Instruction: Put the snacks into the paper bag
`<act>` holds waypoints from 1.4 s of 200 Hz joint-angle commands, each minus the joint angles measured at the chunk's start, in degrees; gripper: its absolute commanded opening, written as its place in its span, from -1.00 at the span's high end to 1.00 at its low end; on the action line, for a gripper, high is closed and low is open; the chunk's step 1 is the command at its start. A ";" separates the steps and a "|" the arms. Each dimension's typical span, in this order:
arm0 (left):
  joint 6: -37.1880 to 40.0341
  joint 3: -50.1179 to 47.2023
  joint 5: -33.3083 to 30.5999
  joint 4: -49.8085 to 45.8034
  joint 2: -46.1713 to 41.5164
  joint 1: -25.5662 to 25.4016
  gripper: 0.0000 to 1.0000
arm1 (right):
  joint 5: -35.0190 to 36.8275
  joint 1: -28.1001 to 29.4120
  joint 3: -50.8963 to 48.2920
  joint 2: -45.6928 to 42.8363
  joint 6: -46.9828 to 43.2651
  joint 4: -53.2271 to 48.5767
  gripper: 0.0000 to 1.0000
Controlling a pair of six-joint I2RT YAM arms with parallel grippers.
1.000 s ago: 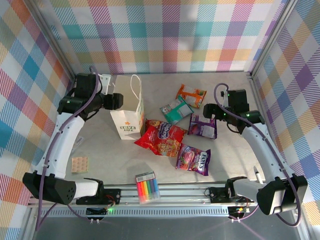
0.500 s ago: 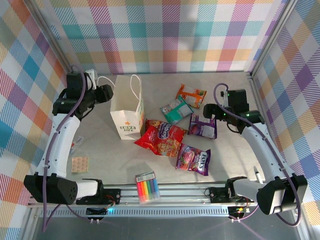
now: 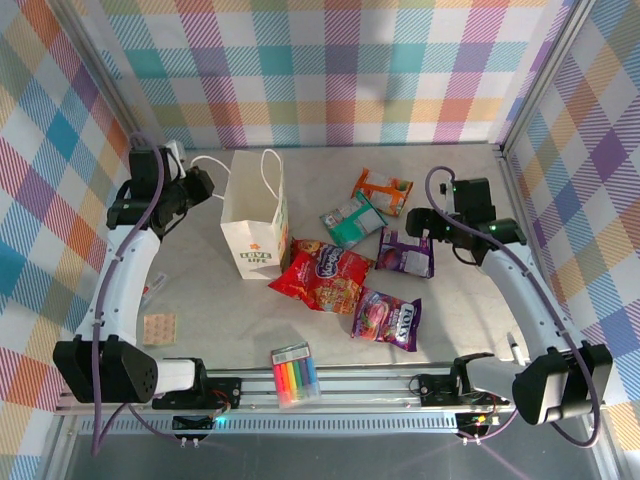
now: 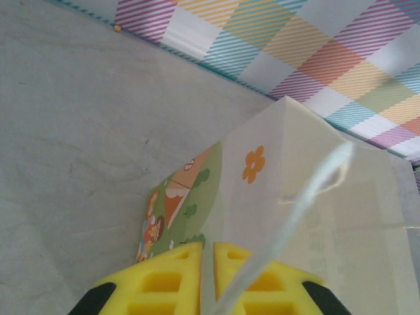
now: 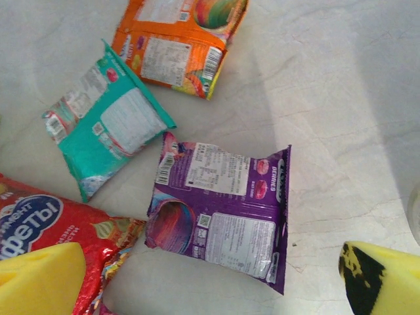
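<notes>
The 5 snacks lie flat on the table (image 3: 200, 290), all to the right of the bag (image 3: 250, 235). The red packet (image 3: 322, 277) touches the bag's foot, the teal packet (image 3: 352, 220) and orange packet (image 3: 382, 188) lie behind it, and the near purple packet (image 3: 388, 318) lies in front.

The far purple packet (image 5: 220, 213) sits straight under the right gripper (image 5: 211, 252). Its slightly longer axis seems to run from 1 finger to the other. That gripper hangs spread wide and empty, and its arm reaches forward and bends inward. It is by far the nearer arm.

The bag stands upright, mouth up, left of that packet. Its outer handle (image 4: 298, 211) stretches away between the fingers of the left gripper (image 4: 209, 262), which look pinched on it. That arm stands tall at the bag's left.
</notes>
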 commanded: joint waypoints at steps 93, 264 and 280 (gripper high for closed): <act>-0.34 -4.68 1.15 2.42 -3.15 0.79 0.91 | -6.57 -7.66 -1.61 10.48 8.05 -2.31 -0.98; 0.12 -6.28 0.03 1.27 -5.89 0.80 0.92 | -23.02 -12.16 -7.01 27.16 10.07 12.06 -0.91; 0.10 -6.45 -0.06 1.26 -6.16 0.80 0.92 | -24.29 -12.16 -7.23 28.05 10.18 12.90 -0.88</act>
